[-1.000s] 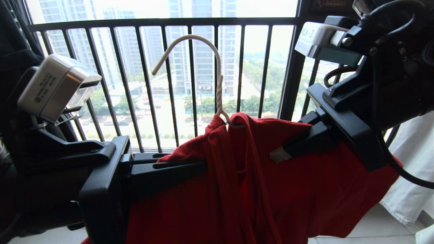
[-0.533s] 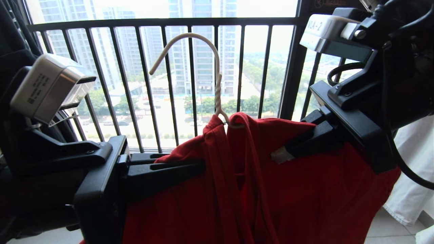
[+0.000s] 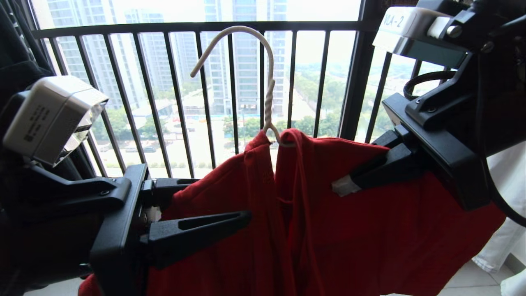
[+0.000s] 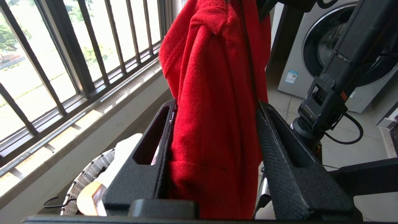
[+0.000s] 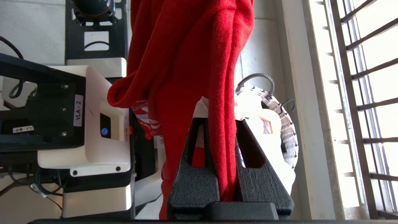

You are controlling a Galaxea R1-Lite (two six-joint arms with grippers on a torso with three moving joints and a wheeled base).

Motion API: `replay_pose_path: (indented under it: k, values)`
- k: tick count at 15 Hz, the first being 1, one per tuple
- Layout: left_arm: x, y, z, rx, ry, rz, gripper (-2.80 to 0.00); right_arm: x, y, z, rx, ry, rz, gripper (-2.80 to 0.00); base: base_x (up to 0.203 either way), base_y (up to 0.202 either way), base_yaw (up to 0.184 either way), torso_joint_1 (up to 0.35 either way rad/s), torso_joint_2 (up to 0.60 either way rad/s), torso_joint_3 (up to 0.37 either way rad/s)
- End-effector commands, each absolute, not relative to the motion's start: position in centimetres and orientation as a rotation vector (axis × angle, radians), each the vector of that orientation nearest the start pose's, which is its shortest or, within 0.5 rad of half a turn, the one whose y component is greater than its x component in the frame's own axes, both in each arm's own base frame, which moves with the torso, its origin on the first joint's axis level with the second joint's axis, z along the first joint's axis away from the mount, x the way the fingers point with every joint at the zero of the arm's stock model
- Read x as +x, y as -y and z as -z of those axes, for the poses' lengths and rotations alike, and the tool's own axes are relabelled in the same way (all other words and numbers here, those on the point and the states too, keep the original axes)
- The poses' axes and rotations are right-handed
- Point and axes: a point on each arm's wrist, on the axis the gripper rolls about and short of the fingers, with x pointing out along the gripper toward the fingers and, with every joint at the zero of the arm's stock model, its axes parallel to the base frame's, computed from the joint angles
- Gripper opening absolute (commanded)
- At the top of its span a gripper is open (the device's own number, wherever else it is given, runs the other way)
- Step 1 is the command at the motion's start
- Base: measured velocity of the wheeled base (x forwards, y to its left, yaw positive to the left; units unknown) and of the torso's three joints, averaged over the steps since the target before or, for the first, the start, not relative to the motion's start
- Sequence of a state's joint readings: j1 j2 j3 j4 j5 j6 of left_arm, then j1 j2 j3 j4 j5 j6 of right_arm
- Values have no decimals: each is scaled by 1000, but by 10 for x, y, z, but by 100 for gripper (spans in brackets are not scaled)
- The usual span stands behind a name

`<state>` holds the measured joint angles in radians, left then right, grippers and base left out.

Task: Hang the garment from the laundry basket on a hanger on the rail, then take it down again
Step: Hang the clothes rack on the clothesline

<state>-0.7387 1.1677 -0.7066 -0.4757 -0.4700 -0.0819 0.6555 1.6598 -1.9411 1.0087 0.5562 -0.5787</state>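
The red garment [image 3: 328, 230] is draped over the thin white hanger [image 3: 269, 61], whose hook stands free in the air in front of the window railing. My left gripper [image 3: 222, 199] is open at the garment's left shoulder. The red cloth [image 4: 214, 93] hangs loosely between its spread fingers [image 4: 292, 161]. My right gripper [image 3: 339, 187] is shut on the right shoulder, and its jaws pinch a fold of the red cloth [image 5: 222, 140]. The laundry basket [image 5: 287, 124] sits on the floor below, holding white cloth. The rail is out of view.
The dark barred window railing [image 3: 164, 27] runs close behind the hanger. A black garment [image 3: 16, 61] hangs at the far left and a white one [image 3: 501, 193] at the right. A washing machine [image 4: 311, 46] stands beyond the garment, and a low sill [image 4: 77, 133] runs under the window.
My left gripper has opened and let go of the garment's left shoulder. The hanger and my right gripper have risen slightly.
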Motion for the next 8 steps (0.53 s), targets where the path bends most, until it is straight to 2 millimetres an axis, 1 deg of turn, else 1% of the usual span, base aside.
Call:
replay_pose_path:
  k: [1, 2, 5, 8]
  values:
    - [119, 122, -272, -79, -13, 1208, 0, 187, -159, -354, -521, -415, -1350, -280, 0, 0, 0, 0, 0, 0]
    - [118, 120, -275, -81, 0, 1203, 0, 188, -159, -354, -521, -416, -1350, -280, 0, 0, 0, 0, 0, 0]
    - [117, 104, -290, -87, 74, 1132, 0, 189, -153, -357, -515, -409, -1326, -280, 0, 0, 0, 0, 0, 0]
    - [123, 85, -307, -92, 141, 1006, 0, 188, -146, -359, -509, -404, -1303, -280, 0, 0, 0, 0, 0, 0]
